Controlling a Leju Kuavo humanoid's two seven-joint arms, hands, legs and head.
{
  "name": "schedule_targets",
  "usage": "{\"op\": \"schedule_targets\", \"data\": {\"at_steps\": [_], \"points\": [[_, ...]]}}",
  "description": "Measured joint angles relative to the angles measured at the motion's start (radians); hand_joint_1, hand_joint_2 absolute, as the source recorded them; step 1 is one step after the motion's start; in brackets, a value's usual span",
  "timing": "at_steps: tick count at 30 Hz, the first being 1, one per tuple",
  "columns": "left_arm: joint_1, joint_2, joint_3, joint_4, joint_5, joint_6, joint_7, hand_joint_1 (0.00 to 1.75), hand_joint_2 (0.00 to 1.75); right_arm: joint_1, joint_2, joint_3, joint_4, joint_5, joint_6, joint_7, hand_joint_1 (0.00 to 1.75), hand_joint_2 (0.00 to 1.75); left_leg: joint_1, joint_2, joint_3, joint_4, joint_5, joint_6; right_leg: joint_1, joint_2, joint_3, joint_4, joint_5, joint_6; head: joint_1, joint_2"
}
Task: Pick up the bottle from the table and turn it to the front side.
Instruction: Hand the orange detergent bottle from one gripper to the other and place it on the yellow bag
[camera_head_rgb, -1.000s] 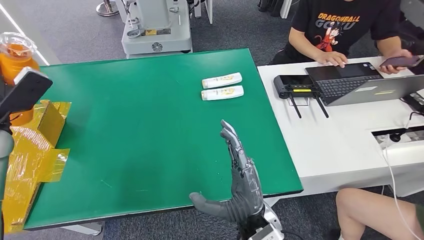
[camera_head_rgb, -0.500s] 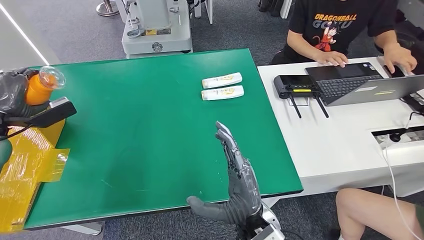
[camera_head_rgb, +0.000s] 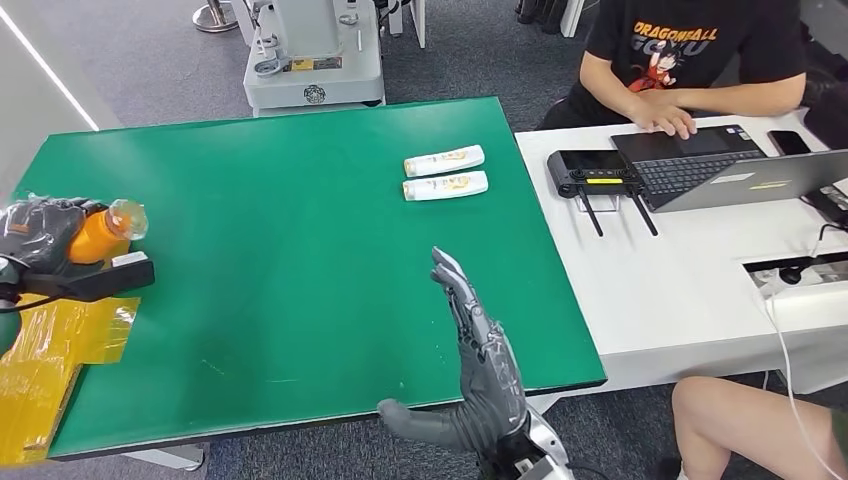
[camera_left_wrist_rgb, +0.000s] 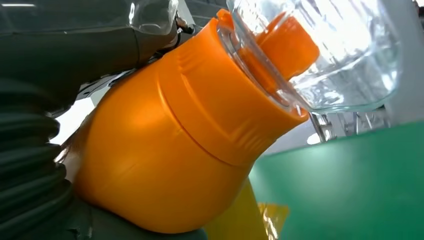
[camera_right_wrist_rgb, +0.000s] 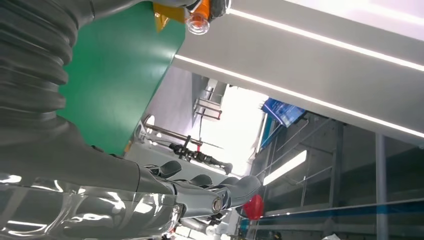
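Your left hand (camera_head_rgb: 40, 232) has its fingers wrapped round the orange bottle (camera_head_rgb: 95, 236), off the table (camera_head_rgb: 280, 250) at its far-left edge, just above the crumpled yellow film (camera_head_rgb: 50, 350). Bottle's tipped over, nearly on its side, clear cap (camera_head_rgb: 128, 219) pointing in toward the table centre; prob. that's the turn to the front side under way. Can't read any label, so can't tell you which face is front.

Left wrist view, close up: bottle is smooth, glossy orange plastic, rounded shoulder, a stepped collar w/ a ridge, then a narrower orange neck under the clear, dome-shaped cap (camera_left_wrist_rgb: 345, 55). Hard and slick by the look of it, so the full wrap makes sense vs. a pinch. Dark ribbed cover of the hand (camera_left_wrist_rgb: 30, 165) cradles the body from below.

Right hand (camera_head_rgb: 480, 350) holds nothing: fingers straight and apart, thumb out to the side, palm on edge over the near table edge. Looks parked out of the way, not part of the grasp.

Table top is flat green matte mat. Two white tubes (camera_head_rgb: 443, 173) lie side by side far-centre, well apart from both hands. A person sits at the white desk (camera_head_rgb: 680, 270) w/ a laptop (camera_head_rgb: 730, 170), not reaching in.
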Motion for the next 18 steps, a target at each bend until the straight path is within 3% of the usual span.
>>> {"op": "schedule_targets", "data": {"at_steps": [7,18], "points": [[0.019,-0.039,-0.014,0.08,-0.036,0.021,0.002,1.75,1.75,0.003,0.005,-0.007,-0.017,0.012,0.01,0.008,0.0,1.75,0.0,0.0,0.0,0.0,0.0,0.0,0.0,0.0,0.0,0.0,0.0,0.0,0.0,0.0],[0.031,-0.121,-0.038,0.192,-0.131,0.169,-0.006,1.75,1.75,0.014,0.005,-0.024,-0.024,0.022,0.006,0.01,0.0,1.75,0.0,0.0,0.0,0.0,0.0,0.0,0.0,0.0,0.0,0.0,0.0,0.0,0.0,0.0]]}}
